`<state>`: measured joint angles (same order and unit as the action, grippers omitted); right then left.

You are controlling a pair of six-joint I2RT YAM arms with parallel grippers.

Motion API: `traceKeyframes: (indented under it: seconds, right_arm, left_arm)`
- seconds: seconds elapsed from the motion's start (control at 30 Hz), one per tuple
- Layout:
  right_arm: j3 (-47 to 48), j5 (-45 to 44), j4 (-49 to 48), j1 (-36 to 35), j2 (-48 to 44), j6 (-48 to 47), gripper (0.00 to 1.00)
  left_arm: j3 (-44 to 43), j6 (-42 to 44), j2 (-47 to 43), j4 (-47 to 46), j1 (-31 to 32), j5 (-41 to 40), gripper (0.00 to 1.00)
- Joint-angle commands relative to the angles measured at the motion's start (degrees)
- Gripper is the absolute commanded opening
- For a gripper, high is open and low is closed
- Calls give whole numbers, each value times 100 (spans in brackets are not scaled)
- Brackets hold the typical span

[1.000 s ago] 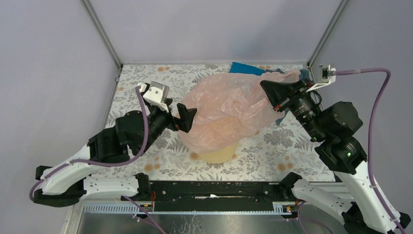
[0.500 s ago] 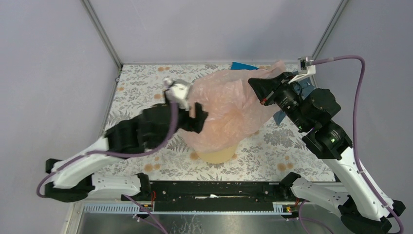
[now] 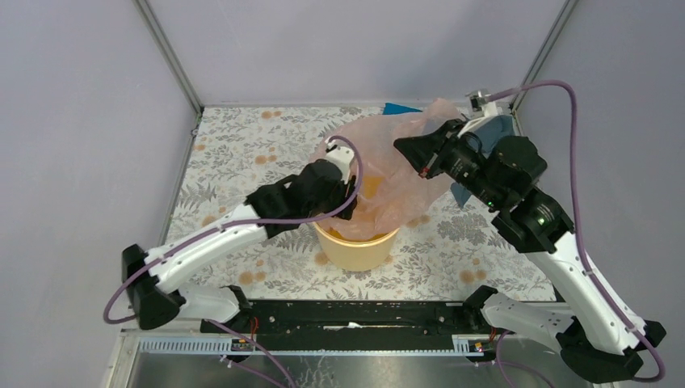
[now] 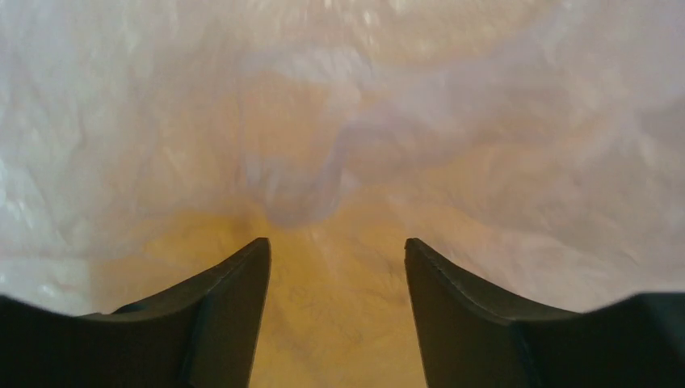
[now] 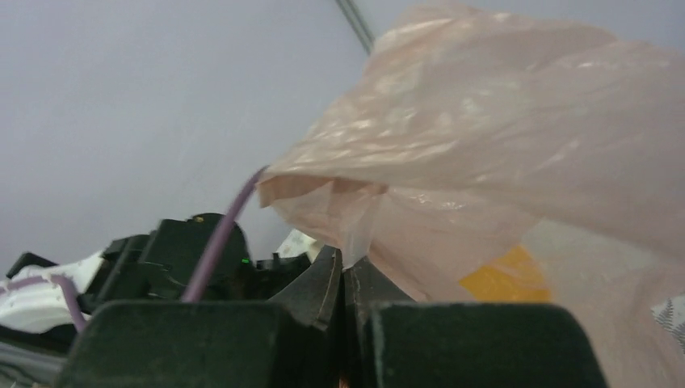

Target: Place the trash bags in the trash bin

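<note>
overhead, the pink bag (image 3: 396, 162) drapes over the yellow bin (image 3: 359, 252). the views show the left end effector (image 4: 335, 246) spread wide, empty, at the bin's mouth, and the right end effector (image 5: 343, 263) pinching the bag above it.

One pink bag (image 3: 404, 162), one yellow bucket (image 3: 359, 250), two arms (image 3: 218, 238) (image 3: 557, 250), two blue cloths (image 3: 401, 107) (image 3: 459, 194)
</note>
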<state>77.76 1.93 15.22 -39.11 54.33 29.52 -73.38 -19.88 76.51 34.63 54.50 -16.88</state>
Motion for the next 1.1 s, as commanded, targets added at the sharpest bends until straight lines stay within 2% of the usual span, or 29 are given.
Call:
traceKeyframes:
  seconds: [0.0,0.1,0.17,0.3,0.4,0.5,0.67,0.93,0.97,1.07]
  right_arm:
    - [71,1000,-169,-28,209,-372,0]
    - [128,1572,-138,-33,331,-718,0]
    - [187,1834,30,-32,322,-1032,0]
    - [332,2451,558,-34,244,-1667,0]
    - [331,2848,764,-28,165,-1829,0]
    - [257,3196,770,-32,70,-1811,0]
    - [117,3306,718,-35,-106,-1662,0]
    - [73,3317,626,-27,-137,-1525,0]
    - [61,3323,633,-27,-133,-1530,0]
    - [14,3381,602,-34,-137,-1519,0]
  left_arm:
    - [454,-37,-1383,-662,34,693,71]
    - [461,136,-2027,-632,26,1214,84]
    - [292,220,-2303,-441,28,1262,91]
    - [-573,-163,-2243,377,-130,-19,98]
    - [-1322,-241,-1783,668,-533,-212,99]
    - [-1820,-305,-1163,475,-1065,256,99]
    - [-2558,-452,-156,-188,-1711,1338,99]
    - [-3713,18,1490,-618,-1958,3294,99]
    - [-3728,84,1581,-659,-1955,3563,97]
    - [-3429,180,1510,-747,-1952,4007,83]
